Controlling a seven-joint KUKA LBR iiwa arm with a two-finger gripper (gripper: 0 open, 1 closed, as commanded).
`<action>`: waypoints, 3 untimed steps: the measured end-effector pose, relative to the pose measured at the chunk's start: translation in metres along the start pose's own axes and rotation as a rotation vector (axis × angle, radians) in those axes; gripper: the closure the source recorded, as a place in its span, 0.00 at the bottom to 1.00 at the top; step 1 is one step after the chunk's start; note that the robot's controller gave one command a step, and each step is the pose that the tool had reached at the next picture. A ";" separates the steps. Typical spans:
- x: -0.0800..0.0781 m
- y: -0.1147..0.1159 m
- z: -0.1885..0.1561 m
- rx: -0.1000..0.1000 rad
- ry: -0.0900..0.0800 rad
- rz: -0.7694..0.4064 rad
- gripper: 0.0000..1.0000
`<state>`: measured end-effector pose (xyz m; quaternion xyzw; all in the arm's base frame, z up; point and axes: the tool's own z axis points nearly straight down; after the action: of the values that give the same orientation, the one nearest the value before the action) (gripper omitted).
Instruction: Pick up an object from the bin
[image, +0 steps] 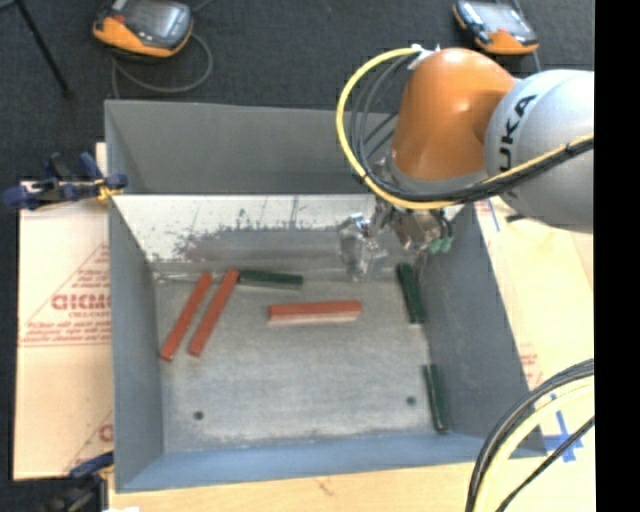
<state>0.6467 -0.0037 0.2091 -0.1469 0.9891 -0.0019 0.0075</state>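
An orange-and-black device (143, 25) is lying on the dark floor (280, 50) beyond the far wall of the bin (135, 330), toward the left. A second orange-and-black device (495, 25) is lying farther right, cut off by the top edge.

Inside the bin, two red sticks are lying side by side at the left, both slanting the same way: the outer red stick (188, 317) and the inner red stick (214, 312). Just beside their upper ends, a dark green stick (270, 279) is lying almost level. A reddish-brown stick (313, 312) is lying near the middle. Another dark green stick (433, 397) is lying along the foot of the right wall, near the front corner.
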 end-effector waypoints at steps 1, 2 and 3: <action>0.022 0.020 0.074 -0.007 0.016 0.173 1.00; 0.023 -0.022 -0.044 0.001 0.001 0.123 1.00; 0.069 0.042 0.050 -0.009 0.022 0.133 1.00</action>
<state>0.5694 0.0159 0.1581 -0.0806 0.9967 0.0016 -0.0037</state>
